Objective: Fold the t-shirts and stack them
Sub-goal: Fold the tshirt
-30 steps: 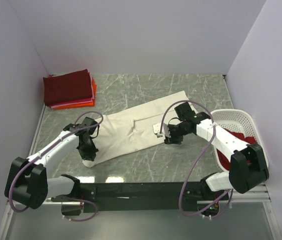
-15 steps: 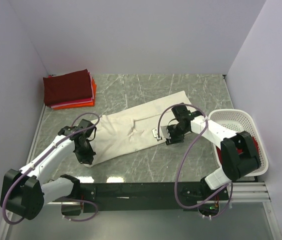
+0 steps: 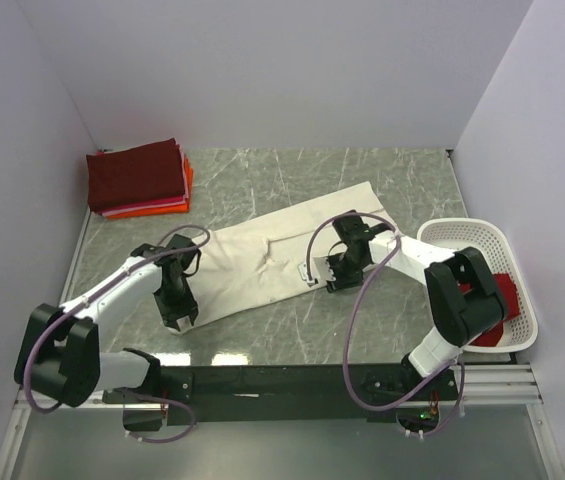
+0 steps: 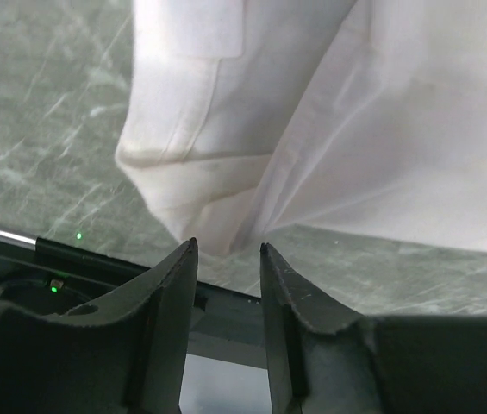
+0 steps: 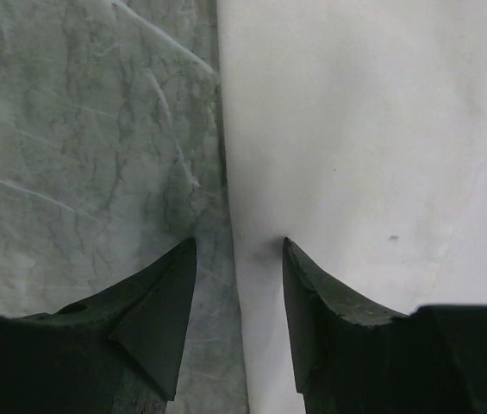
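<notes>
Across the middle of the desk (image 3: 402, 190) lies the cream-white t-shirt (image 3: 272, 262); left gripper (image 4: 228, 250) narrowly parted at its near-left corner, right gripper (image 5: 239, 246) wider astride its near edge. Fingers should bite cloth fully before lifting.

We are seeing soft, even overhead light from the top, with pale glints on the table (image 3: 262, 340). Up close, the left gripper (image 4: 227, 247) is looking dark and blurred, and the cream-white t-shirt (image 5: 381, 129) is perhaps washing out.

Shirt (image 3: 252, 268) between stack (image 3: 137, 176) and basket (image 3: 465, 229)
</notes>
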Robot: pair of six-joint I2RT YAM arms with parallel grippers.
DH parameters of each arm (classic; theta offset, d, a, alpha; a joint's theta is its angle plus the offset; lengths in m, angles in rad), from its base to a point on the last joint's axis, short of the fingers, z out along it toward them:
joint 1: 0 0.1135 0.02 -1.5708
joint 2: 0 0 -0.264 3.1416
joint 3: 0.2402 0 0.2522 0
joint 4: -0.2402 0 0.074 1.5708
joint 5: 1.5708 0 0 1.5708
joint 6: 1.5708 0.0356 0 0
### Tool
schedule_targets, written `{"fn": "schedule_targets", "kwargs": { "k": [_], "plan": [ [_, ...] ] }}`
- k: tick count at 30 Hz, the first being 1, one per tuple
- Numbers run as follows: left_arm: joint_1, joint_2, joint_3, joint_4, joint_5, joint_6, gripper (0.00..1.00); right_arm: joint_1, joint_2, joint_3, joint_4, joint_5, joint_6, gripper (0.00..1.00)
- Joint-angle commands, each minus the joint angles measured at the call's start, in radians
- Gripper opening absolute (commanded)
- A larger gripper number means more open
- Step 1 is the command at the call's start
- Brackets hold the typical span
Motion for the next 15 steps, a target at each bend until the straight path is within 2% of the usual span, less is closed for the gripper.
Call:
{"fn": "schedule_targets", "kwargs": {
  "k": [1,7,9,12,13,14,15],
  "plan": [
    [-0.005,0.047,0.040,0.058,0.018,0.046,0.41,0.007,0.024,0.024,0.042,0.032,0.020,0.51],
    [-0.005,0.136,0.059,0.086,-0.020,0.062,0.40,0.010,0.047,0.025,0.065,0.040,0.042,0.45],
    [-0.005,0.158,0.062,0.092,-0.027,0.061,0.37,0.010,0.050,0.024,0.070,0.041,0.045,0.38],
    [-0.005,0.163,0.065,0.086,-0.036,0.059,0.17,0.010,0.055,0.025,0.068,0.052,0.055,0.22],
    [-0.005,0.160,0.066,0.074,-0.042,0.056,0.07,0.010,0.053,0.024,0.068,0.057,0.058,0.20],
    [-0.005,0.147,0.068,0.065,-0.045,0.055,0.02,0.010,0.046,0.017,0.068,0.061,0.057,0.14],
    [-0.005,0.140,0.071,0.055,-0.045,0.053,0.01,0.010,0.039,0.010,0.067,0.064,0.054,0.11]
  ]
}}
